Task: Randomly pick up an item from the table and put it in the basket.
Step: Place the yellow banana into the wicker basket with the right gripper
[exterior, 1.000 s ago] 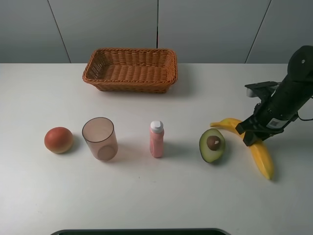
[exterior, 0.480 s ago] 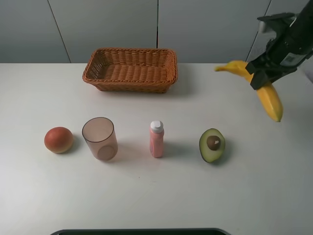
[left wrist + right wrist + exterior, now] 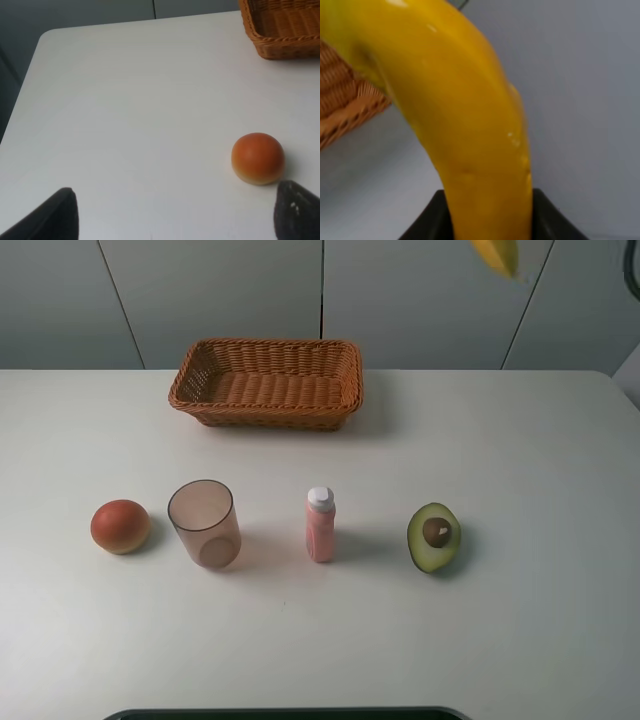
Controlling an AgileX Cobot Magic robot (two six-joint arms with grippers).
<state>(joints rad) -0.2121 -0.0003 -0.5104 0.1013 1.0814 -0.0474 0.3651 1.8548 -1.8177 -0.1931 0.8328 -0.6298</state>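
Observation:
Only the tip of the yellow banana (image 3: pixel 497 254) shows in the exterior high view, high above the white table (image 3: pixel 540 440), at the top edge, right of the wicker basket (image 3: pixel 267 381). In the right wrist view the banana (image 3: pixel 470 125) fills the picture. My right gripper (image 3: pixel 490 222) is shut on it, with dark fingers (image 3: pixel 427 222) on either side, and a basket corner (image 3: pixel 340 100) lies beyond. My left gripper (image 3: pixel 175 220) is shut and empty, high over the table's left part. Neither gripper shows in the exterior high view.
On the table stand in a row a round red-orange fruit (image 3: pixel 120 526), a translucent pinkish cup (image 3: pixel 204 523), a small pink bottle (image 3: pixel 320 525) and a halved avocado (image 3: pixel 433 537). The fruit (image 3: pixel 257 157) and a basket corner (image 3: pixel 285 25) show in the left wrist view.
My right gripper has lifted the banana off the table beside the avocado, up and back, until the arm left the exterior view and only the banana's tip shows. Nothing else moved.

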